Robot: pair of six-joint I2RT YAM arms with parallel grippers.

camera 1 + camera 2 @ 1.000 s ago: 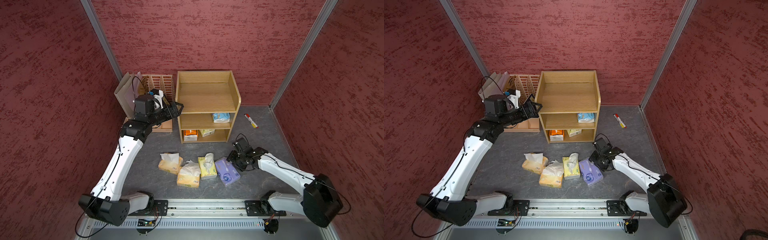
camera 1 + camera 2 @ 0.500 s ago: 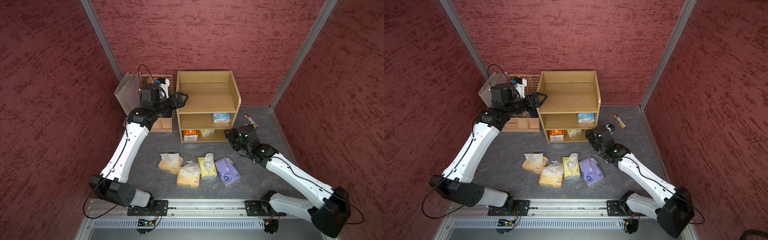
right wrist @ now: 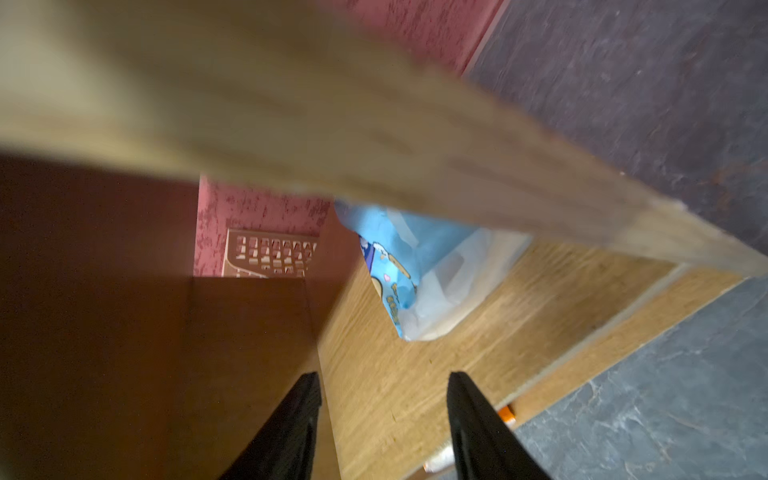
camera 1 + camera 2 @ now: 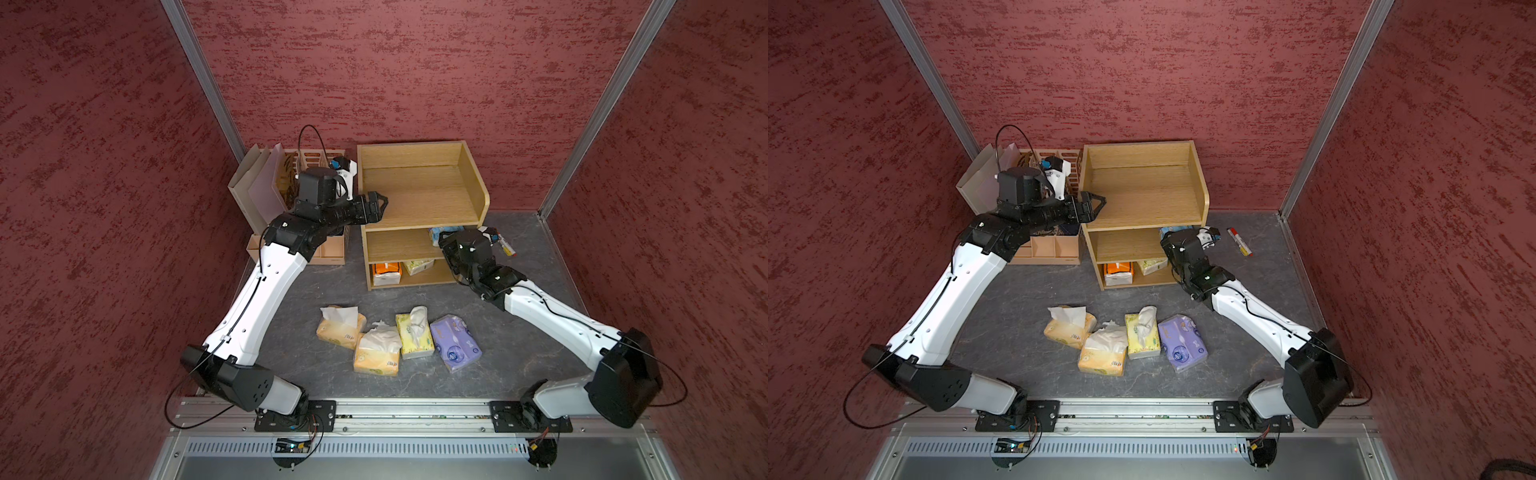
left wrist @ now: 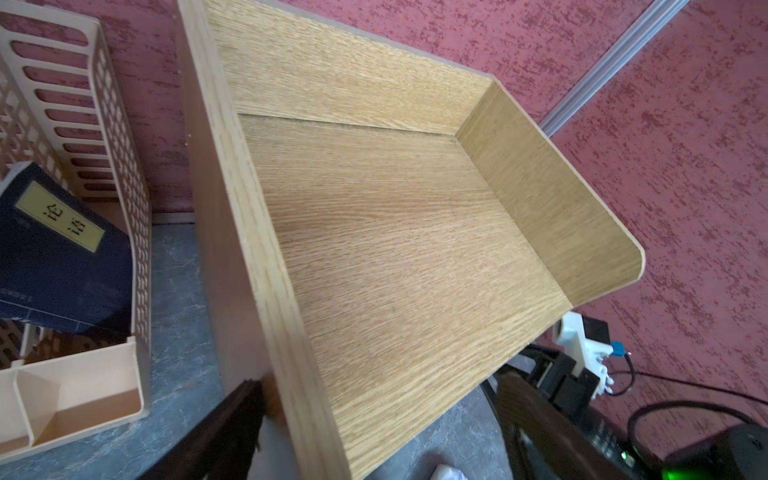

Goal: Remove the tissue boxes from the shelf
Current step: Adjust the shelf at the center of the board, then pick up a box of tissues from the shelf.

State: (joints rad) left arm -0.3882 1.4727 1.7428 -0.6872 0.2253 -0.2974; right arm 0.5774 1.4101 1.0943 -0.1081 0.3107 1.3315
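Light blue tissue box (image 3: 390, 266) sits on the shelf's (image 4: 395, 245) middle tier, just ahead of my right hand (image 3: 382, 376), whose fingers (image 3: 299, 415) stand apart and empty at the tier's front. My left hand (image 4: 376, 205), also open, is farther off, by the top tier.

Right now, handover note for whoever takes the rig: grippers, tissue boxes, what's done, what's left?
Left gripper: open, empty, at the side wall of the shelf, top tier.
Right gripper: open, empty, aimed into the middle tier at the light blue pack.
Done: four on the table: orange-yellow pack, second orange-yellow pack, pale yellow pack, purple pack.
Left: light blue pack, middle tier; orange-and-white pack and second pale yellow pack, bottom tier.
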